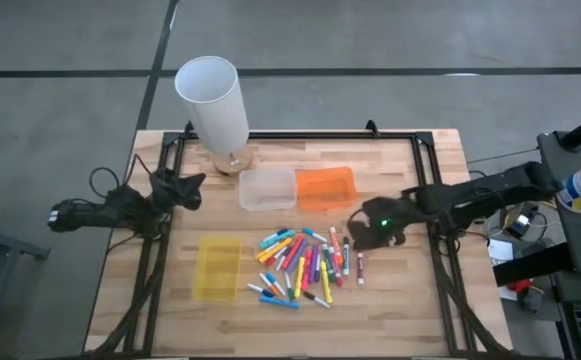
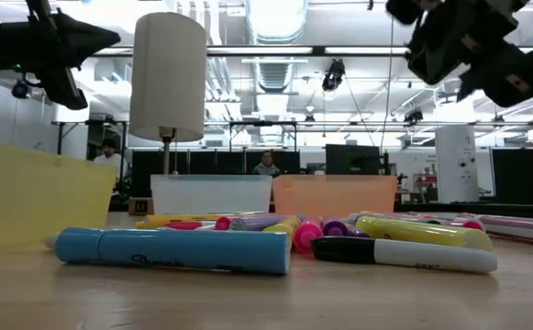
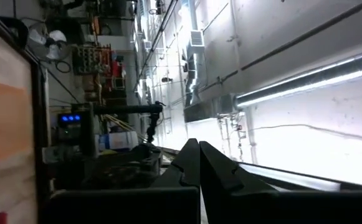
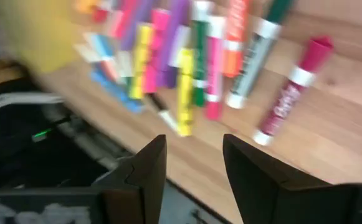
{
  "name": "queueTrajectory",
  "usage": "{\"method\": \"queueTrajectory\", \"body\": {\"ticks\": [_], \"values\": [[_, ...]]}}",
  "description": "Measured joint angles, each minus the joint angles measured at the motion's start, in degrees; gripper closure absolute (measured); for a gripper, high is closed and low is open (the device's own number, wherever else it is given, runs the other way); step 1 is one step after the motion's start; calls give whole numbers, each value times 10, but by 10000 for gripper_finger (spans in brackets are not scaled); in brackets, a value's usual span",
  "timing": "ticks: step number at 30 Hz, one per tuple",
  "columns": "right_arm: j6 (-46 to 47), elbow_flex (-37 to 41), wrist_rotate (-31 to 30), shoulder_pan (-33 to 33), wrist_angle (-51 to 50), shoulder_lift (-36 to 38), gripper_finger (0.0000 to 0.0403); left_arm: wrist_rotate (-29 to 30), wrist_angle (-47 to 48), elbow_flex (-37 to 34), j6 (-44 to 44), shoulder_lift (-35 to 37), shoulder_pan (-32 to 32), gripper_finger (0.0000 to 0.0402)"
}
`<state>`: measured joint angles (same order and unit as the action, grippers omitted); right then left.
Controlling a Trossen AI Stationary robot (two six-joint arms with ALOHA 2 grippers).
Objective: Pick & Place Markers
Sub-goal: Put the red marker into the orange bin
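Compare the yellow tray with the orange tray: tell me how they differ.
The yellow tray is yellow and lies left of the markers with its long side running toward the table's front; the orange tray is orange and lies behind the markers, long side across the table. Both are translucent, rectangular and look empty.

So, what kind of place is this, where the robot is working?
Probably a large lab or industrial workshop. The low view shows exposed ceiling ducts and long light strips, with people at workstations beyond the wooden table. The concrete floor around it fits too.
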<state>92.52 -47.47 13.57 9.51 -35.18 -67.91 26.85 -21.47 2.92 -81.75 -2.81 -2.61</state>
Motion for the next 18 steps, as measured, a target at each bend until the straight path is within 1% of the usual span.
{"method": "queueTrajectory", "body": {"ticks": [4, 8, 14, 18], "values": [[20, -47, 10, 24, -50, -81, 252, -19, -10, 4, -27, 0, 0, 402], [20, -88, 15, 42, -101, -156, 255, -39, -9, 5, -30, 0, -1, 402], [-3, -132, 15, 59, -147, -258, 257, -49, -9, 5, -69, 0, 0, 402], [-46, -160, 14, 59, -174, -309, 259, -53, -10, 5, -75, 0, 0, 402]]}}
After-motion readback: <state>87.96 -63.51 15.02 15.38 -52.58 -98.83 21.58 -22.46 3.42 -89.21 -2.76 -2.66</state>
